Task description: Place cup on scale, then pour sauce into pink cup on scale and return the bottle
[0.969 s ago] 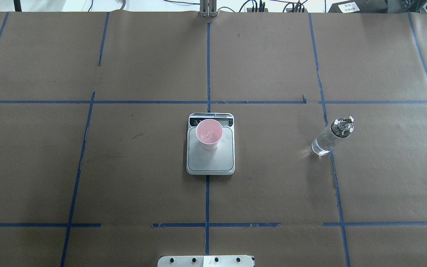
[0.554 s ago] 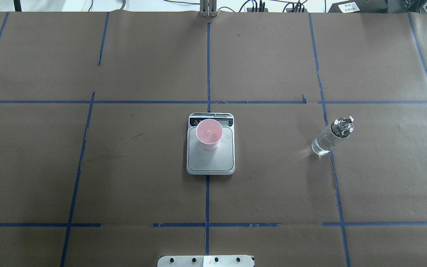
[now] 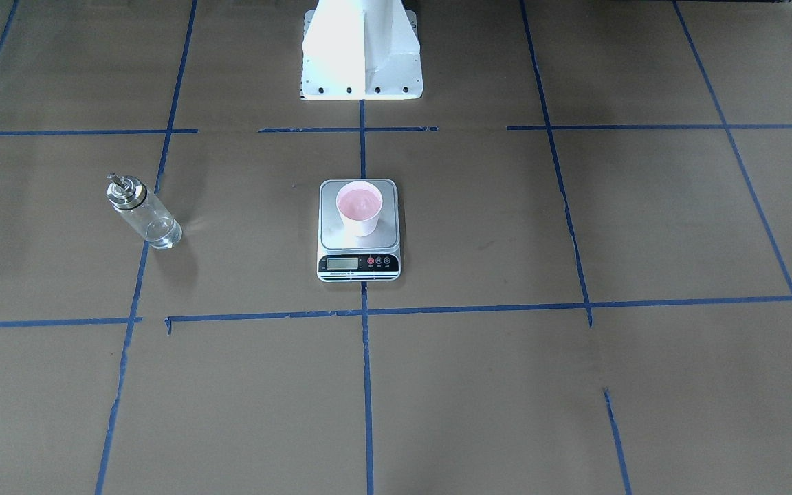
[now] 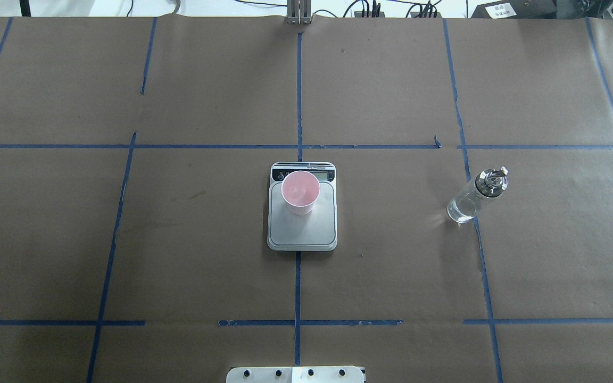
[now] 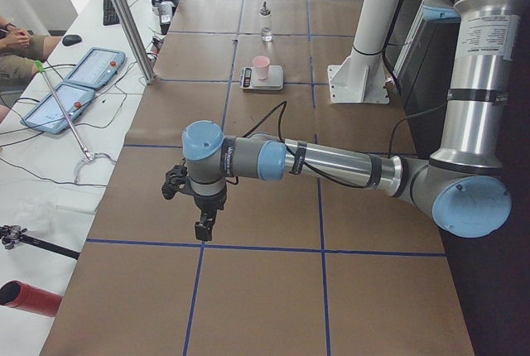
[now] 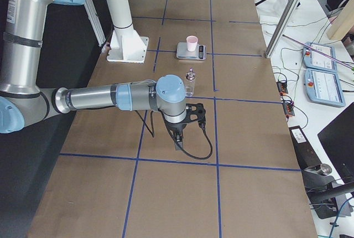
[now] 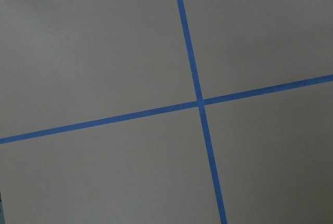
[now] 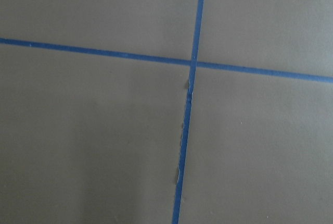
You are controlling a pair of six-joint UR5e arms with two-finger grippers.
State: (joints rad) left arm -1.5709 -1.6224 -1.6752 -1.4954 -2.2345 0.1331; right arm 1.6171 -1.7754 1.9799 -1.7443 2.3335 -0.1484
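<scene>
The pink cup stands upright on the far part of the scale, near its display; it also shows in the front view. The clear glass bottle with its metal spout stands upright on the table, well to the right of the scale and apart from it. My left gripper hangs over the table's left end, far from the scale. My right gripper hangs over the right end, short of the bottle. I cannot tell whether either is open or shut. Both wrist views show only paper and tape.
Brown paper with a blue tape grid covers the table. My white base plate sits at the near edge. A metal post stands at the far edge. Tablets and cables lie on the operators' side table.
</scene>
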